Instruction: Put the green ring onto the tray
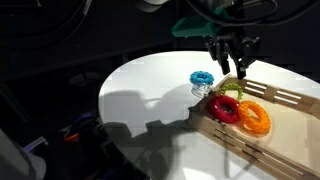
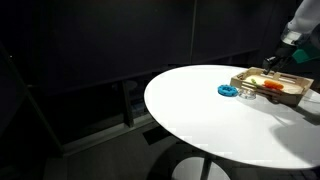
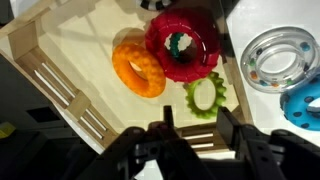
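Note:
The green ring point(image 3: 204, 97) lies flat on the light-wood tray point(image 3: 50, 75), close to the rim nearest the table middle; it also shows in an exterior view point(image 1: 233, 89). My gripper point(image 3: 198, 126) is open and empty, hanging just above the ring with a finger to either side, not touching it. In an exterior view the gripper point(image 1: 232, 64) hangs over the tray's point(image 1: 285, 97) far corner. In the other exterior view the tray point(image 2: 252, 77) sits at the table's far side and the green ring is small but can be made out.
A red ring point(image 3: 182, 45) and an orange ring point(image 3: 138, 66) lie on the tray beside the green one. A clear ring point(image 3: 275, 58) and a light blue ring point(image 3: 305, 105) lie on the white round table point(image 1: 150, 95) just outside the tray.

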`<state>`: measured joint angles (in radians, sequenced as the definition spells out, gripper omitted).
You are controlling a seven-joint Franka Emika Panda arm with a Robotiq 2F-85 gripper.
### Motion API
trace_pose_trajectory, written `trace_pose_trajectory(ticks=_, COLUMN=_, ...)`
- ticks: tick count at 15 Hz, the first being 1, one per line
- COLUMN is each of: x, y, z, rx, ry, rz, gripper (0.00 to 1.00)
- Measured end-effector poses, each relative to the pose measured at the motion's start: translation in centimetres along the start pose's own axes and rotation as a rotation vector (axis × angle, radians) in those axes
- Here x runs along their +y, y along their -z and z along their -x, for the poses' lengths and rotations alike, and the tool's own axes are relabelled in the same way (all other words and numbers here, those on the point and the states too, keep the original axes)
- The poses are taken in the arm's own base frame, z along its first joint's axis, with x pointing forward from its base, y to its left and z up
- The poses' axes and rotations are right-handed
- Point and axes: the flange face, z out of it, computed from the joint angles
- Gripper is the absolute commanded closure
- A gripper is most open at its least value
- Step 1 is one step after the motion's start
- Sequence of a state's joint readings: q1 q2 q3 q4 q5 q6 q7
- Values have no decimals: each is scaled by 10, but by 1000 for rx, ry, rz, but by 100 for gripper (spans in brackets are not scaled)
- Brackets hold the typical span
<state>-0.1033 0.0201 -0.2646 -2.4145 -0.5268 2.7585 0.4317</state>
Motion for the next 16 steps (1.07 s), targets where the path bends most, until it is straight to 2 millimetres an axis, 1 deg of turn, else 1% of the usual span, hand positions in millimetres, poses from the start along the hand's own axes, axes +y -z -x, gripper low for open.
trace_pose_trajectory(ticks=2, x=-5, y=4, z=3, rx=-35, ry=0, rz=-18, gripper=2)
trace_pose_trajectory(ticks=3, x=-8, y=7, z=4, rx=-53, ry=9, rz=-39, gripper=0)
trace_pose_trajectory(ticks=6, x=-22, y=27, z=7, rx=-108, ry=48, rz=-125, gripper=0)
trace_pose_trajectory(ticks=10, x=-36, y=59, z=14, rx=-218, ry=123, rz=-247, gripper=0)
trace_pose_trajectory(ticks=14, x=-36, y=88, z=16, rx=-341, ry=184, rz=-311, gripper=0)
trace_pose_trajectory(ticks=15, x=-35, y=92, z=15, rx=-343, ry=185, rz=-312, gripper=0)
trace_pose_trajectory(ticks=16, x=-35, y=91, z=15, rx=-344, ry=185, rz=-311, gripper=0)
